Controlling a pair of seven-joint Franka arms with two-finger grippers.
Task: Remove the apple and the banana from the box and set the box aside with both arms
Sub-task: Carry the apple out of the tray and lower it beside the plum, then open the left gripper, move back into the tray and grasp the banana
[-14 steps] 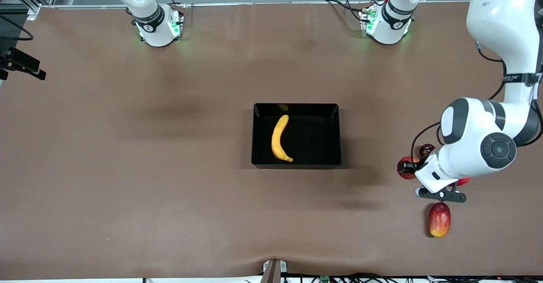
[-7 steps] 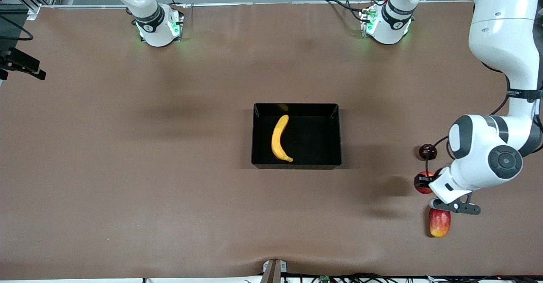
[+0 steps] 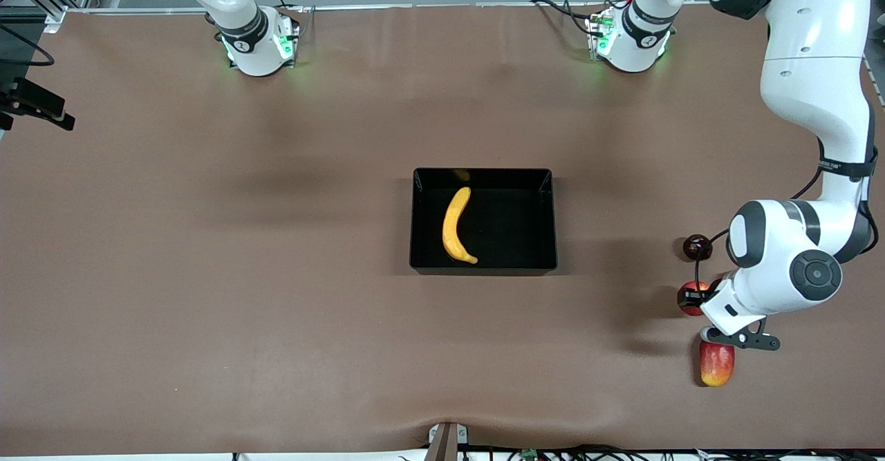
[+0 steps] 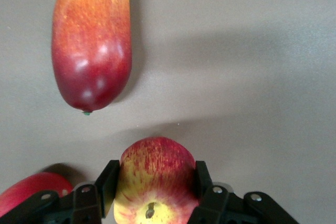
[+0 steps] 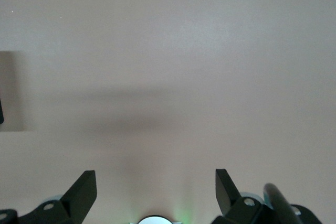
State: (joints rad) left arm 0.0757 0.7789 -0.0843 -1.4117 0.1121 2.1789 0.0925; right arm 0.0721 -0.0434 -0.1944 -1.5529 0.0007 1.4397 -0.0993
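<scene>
The brown matte table (image 3: 207, 240) bore a glossy black rectangular box (image 3: 546, 219) at centre, a curved yellow banana (image 3: 455, 226) inside. At four o'clock the left gripper (image 4: 152, 192) clamped the small red-yellow apple (image 4: 153, 179), apparently near release; the banana comes next. The right gripper (image 5: 156, 190) waited, spread wide.

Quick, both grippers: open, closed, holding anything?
Left gripper: closed on the small round red-and-yellow apple, over the table's left-arm end.
Right gripper: open, empty.
</scene>
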